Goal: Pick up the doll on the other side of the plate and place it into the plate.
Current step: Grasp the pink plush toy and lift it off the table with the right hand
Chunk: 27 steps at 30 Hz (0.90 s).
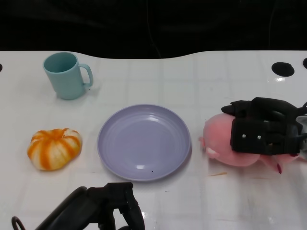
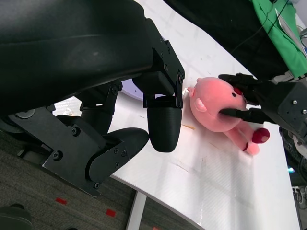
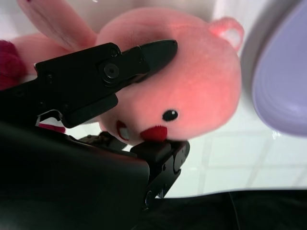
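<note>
A pink plush doll (image 1: 218, 143) lies on the white table just right of the lilac plate (image 1: 144, 143). My right hand (image 1: 264, 132) lies over the doll and is closing around its head. The right wrist view shows one finger (image 3: 144, 55) across the top of the doll (image 3: 201, 86) and another part of the hand pressed under its red mouth, with the plate's rim (image 3: 285, 86) close by. The left wrist view shows the doll (image 2: 216, 105) still resting on the table. My left hand (image 1: 100, 208) hangs at the near table edge, holding nothing.
An orange-and-white pumpkin toy (image 1: 53, 148) lies left of the plate. A teal mug (image 1: 64, 75) stands at the back left. A black round hole (image 1: 283, 68) marks the table's far right. A thin sliver (image 1: 217, 174) lies in front of the doll.
</note>
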Each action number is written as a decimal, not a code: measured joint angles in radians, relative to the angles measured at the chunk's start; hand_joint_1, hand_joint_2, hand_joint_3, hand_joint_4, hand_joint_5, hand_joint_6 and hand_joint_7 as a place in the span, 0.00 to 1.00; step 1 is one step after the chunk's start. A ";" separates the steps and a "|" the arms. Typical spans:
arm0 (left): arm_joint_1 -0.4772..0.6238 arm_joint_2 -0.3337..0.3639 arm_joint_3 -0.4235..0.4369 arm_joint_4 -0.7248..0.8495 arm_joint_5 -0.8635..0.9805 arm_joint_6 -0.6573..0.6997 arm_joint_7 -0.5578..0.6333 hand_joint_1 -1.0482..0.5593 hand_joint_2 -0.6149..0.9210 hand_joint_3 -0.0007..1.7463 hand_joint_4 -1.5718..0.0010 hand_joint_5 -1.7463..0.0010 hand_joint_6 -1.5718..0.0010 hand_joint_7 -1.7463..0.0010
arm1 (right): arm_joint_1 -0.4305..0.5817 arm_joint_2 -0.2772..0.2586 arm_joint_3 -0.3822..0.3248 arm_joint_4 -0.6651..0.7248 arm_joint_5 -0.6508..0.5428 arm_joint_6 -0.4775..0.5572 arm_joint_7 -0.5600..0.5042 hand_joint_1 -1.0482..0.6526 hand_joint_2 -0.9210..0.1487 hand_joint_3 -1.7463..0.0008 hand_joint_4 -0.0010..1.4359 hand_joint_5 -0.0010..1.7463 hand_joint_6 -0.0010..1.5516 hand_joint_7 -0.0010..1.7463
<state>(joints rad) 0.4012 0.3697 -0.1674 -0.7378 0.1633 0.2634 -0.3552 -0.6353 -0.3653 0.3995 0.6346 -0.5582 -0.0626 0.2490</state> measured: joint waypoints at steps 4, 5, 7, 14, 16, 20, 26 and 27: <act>0.000 0.000 0.001 -0.010 0.000 0.006 0.000 0.55 0.76 0.66 0.56 0.00 0.59 0.16 | 0.000 0.007 -0.001 0.021 -0.004 -0.036 -0.068 0.50 0.01 0.94 0.58 0.54 0.74 0.10; -0.001 0.000 0.002 -0.011 -0.001 0.008 0.000 0.55 0.76 0.66 0.56 0.00 0.59 0.16 | 0.000 0.008 -0.001 0.023 -0.009 -0.045 -0.081 0.51 0.02 0.94 0.58 0.60 0.75 0.11; -0.001 0.000 0.003 -0.014 -0.002 0.014 0.000 0.56 0.76 0.66 0.56 0.00 0.59 0.16 | 0.000 0.009 0.001 0.028 -0.012 -0.063 -0.102 0.51 0.04 0.93 0.60 0.75 0.79 0.14; -0.009 -0.006 0.020 0.004 -0.010 -0.021 0.000 0.54 0.74 0.68 0.55 0.00 0.58 0.17 | -0.002 0.015 0.016 0.057 -0.041 -0.138 -0.181 0.50 0.47 0.34 0.58 0.99 0.56 0.77; -0.009 -0.012 0.020 0.013 -0.012 -0.030 0.000 0.54 0.74 0.69 0.54 0.00 0.58 0.17 | -0.002 0.017 0.017 0.066 -0.051 -0.146 -0.203 0.51 0.41 0.39 0.58 1.00 0.49 0.91; -0.008 -0.018 0.021 0.025 -0.012 -0.053 0.001 0.55 0.74 0.69 0.54 0.00 0.58 0.17 | 0.004 0.024 0.001 0.060 -0.047 -0.116 -0.223 0.50 0.38 0.40 0.60 1.00 0.45 0.95; 0.001 -0.019 0.022 0.025 -0.008 -0.054 0.001 0.56 0.74 0.68 0.57 0.00 0.59 0.17 | 0.048 0.034 -0.058 -0.001 -0.029 -0.110 -0.319 0.55 0.44 0.36 0.63 1.00 0.46 1.00; 0.004 -0.018 0.023 0.025 -0.007 -0.055 0.001 0.56 0.74 0.68 0.57 0.00 0.59 0.17 | 0.055 0.038 -0.069 -0.006 -0.027 -0.125 -0.345 0.55 0.46 0.34 0.63 1.00 0.46 1.00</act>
<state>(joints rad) 0.4050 0.3521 -0.1444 -0.7125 0.1563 0.2083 -0.3547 -0.5801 -0.3273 0.3307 0.6291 -0.5848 -0.1871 -0.0957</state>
